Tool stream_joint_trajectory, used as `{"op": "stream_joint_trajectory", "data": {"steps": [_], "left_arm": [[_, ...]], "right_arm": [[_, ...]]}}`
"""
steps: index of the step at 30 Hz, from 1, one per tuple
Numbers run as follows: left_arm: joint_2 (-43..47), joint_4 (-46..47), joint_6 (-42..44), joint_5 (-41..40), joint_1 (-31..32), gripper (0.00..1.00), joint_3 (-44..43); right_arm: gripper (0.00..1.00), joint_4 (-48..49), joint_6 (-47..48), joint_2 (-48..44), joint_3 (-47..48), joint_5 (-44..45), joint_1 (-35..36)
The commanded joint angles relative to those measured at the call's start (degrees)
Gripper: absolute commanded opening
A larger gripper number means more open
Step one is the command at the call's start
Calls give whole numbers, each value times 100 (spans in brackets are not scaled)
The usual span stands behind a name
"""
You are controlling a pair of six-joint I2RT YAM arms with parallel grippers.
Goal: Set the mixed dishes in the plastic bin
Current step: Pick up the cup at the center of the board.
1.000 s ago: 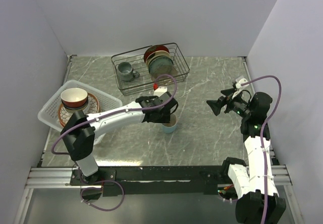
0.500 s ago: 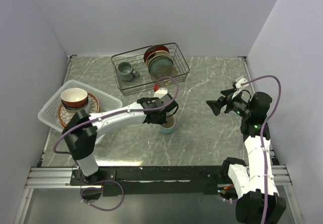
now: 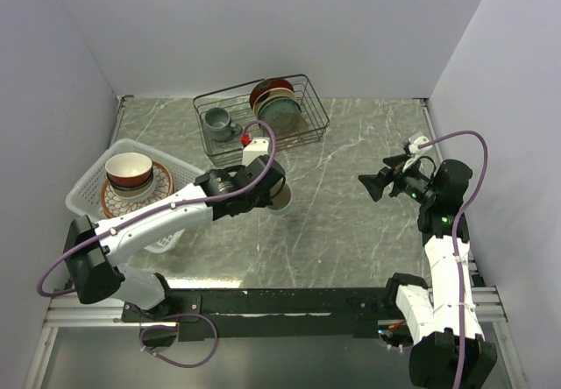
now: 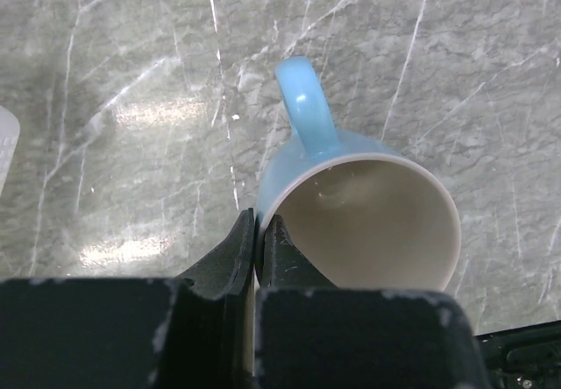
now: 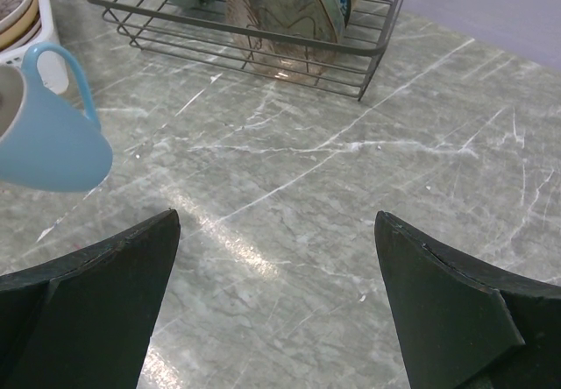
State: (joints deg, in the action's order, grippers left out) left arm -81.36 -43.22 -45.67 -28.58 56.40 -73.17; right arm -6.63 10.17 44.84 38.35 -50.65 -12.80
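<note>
Moved since the earlier view: light blue mug [image 3: 280, 199], formerly standing on the marble table [image 3: 351, 231], is now lifted clear of it and carried a little toward the left; the left arm's elbow has swung out to the left.

Item, light blue mug [image 4: 351, 205]: cream inside, tipped on its side in the air, handle pointing away from the left wrist camera. Hangs over the table between the plastic bin [image 3: 88, 185] and the table's middle, not yet over the bin.

Holder, left gripper [image 4: 257, 231]: fingers pinched together on the mug's rim wall, just beside the handle.

Plastic bin: white, lattice sides, at the left edge. Contents: a red-and-cream bowl [image 3: 129, 170] stacked on plates [image 3: 163, 181].

Right gripper [image 5: 277, 222]: jaws spread wide, holding nothing, hanging over the right of the table, well apart from the mug.

Black wire rack [image 3: 307, 119]: at the rear; holds a grey mug [image 3: 217, 124] and upright plates [image 3: 276, 102].
</note>
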Motion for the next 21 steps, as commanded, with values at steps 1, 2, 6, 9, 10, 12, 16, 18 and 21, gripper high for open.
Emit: {"op": "stream_joint_trajectory", "data": {"steps": [1,2,6,9,10,12,16,18,21], "left_arm": [[314,192,111,-262,-85,1,-207],[349,183,111,-288,-103,1,-224],[594,147,146,-289,-261,1,-189],[805,147,190,-289,-419,1,-102],[858,147,207,-289,-472,1,-40],[1042,165,225,-280,-655,1,30],[1403,165,243,-393,-964,1,214],[1657,200,269,-464,-1156,1,294],[1922,226,418,-281,-1560,1,382]], "right_arm": [[100,74,72,25,270,-24,-47],[100,74,64,34,270,-24,-47],[100,74,64,51,278,-41,-47],[100,74,55,69,278,-76,-56],[100,74,55,86,278,-76,-48],[100,57,72,104,278,-50,-47],[100,39,99,122,287,-15,-56],[100,39,99,122,287,-6,-47],[100,31,107,130,278,20,-47]]}}
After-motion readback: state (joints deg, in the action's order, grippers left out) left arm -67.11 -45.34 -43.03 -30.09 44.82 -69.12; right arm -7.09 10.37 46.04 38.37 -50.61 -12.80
